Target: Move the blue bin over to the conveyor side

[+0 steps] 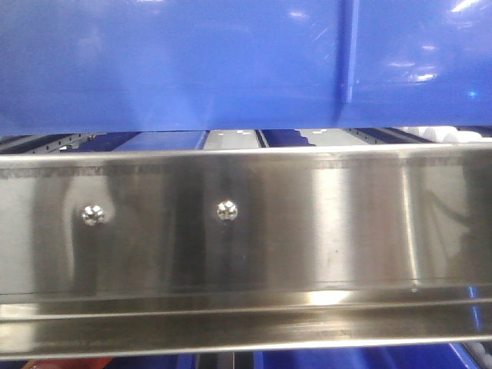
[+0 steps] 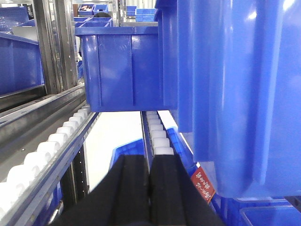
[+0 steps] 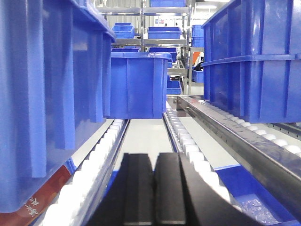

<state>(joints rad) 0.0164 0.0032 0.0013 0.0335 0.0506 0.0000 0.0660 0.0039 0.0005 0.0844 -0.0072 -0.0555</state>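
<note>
The left gripper (image 2: 149,188) is seen with its two black fingers (image 2: 131,188) pressed together, and nothing is held between them. The right gripper (image 3: 153,188) is likewise closed flat, its two fingers touching and empty. The blue bin (image 2: 235,94) is found just beside the left gripper, on its right side, and it fills the left edge of the right wrist view, so it is placed between the two arms, above the rows of white rollers (image 3: 190,150). One red label (image 2: 203,184) is seen near its lower corner. Three roller rows are counted in the right wrist view and two in the left. A second bin (image 3: 138,84) is set farther along the rollers, and a third bin (image 3: 254,61) is carried on the rack (image 3: 225,132) to the right. In the front view the blue bin's wall is shown above one steel rail (image 1: 246,254) fitted with two screws (image 1: 93,214).
</note>
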